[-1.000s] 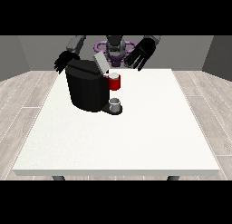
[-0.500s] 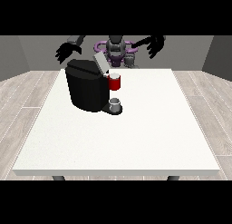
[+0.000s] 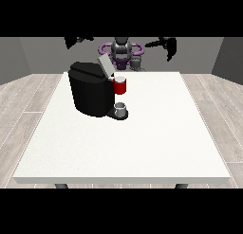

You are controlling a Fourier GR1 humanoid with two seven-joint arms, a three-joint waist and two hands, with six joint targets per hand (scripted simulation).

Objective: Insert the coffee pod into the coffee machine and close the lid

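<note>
White counter (image 3: 142, 148) carries a black coffee machine (image 3: 92, 93), its lid (image 3: 105, 66) tilted up, with a red thing at the machine (image 3: 120, 86) and a grey thing (image 3: 121, 108) on its base. Both raised robot hands, at the view's left (image 3: 78, 40) and right (image 3: 169, 46), have fingers I cannot tell.

A single front view looks from across the white surface (image 3: 142, 148) toward the robot (image 3: 122, 52), set above surface height and angled downward. It stands far enough back to take in the whole surface, with the near edge low in view, the robot small at the top, and the coffee machine (image 3: 92, 90) left of centre.
</note>
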